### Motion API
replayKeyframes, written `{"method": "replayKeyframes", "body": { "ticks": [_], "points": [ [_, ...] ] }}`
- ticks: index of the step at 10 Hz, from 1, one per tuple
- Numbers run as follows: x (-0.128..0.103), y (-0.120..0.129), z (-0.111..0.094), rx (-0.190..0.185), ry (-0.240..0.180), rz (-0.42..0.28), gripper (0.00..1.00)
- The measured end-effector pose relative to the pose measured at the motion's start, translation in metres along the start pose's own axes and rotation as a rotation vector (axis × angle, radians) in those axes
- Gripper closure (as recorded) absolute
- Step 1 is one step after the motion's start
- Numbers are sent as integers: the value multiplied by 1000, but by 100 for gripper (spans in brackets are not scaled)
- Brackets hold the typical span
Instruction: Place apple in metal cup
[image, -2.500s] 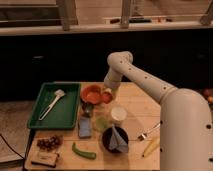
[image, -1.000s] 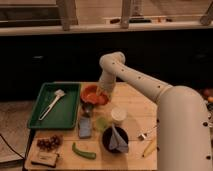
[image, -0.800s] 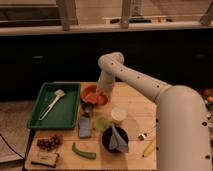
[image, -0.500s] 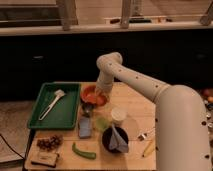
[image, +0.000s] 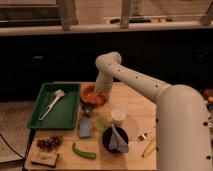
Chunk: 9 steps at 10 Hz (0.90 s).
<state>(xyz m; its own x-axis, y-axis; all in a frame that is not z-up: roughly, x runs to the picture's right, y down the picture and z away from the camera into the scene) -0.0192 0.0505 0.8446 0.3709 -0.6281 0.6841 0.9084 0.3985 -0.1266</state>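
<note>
My gripper (image: 99, 93) is at the end of the white arm, down at the right part of the shallow orange bowl (image: 89, 95) at the back of the table. I cannot make out the apple apart from the bowl and the gripper. The metal cup (image: 88, 108) is small, dark grey and stands just in front of the orange bowl, a little below and left of my gripper.
A green tray (image: 67, 114) with a white utensil (image: 52, 102) lies at the left. A pale green cup (image: 102, 123), a white cup (image: 118, 115), a blue packet (image: 85, 128) and a dark bowl (image: 115, 139) with a napkin stand in front. A green pepper (image: 83, 151), grapes (image: 49, 143) and cutlery (image: 145, 135) lie near the front edge.
The arm has swung left from beside the orange bowl, so my gripper is now over the bowl's right part. The other things have not moved.
</note>
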Motion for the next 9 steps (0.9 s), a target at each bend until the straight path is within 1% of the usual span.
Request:
{"method": "replayKeyframes", "body": {
  "ticks": [4,6,9],
  "points": [
    [-8,-11,-9,12,0,-55,100],
    [-17,-19,-16,20,0,-101,100],
    [-28,-33,-22,35,-10,-167,100]
  ]
}}
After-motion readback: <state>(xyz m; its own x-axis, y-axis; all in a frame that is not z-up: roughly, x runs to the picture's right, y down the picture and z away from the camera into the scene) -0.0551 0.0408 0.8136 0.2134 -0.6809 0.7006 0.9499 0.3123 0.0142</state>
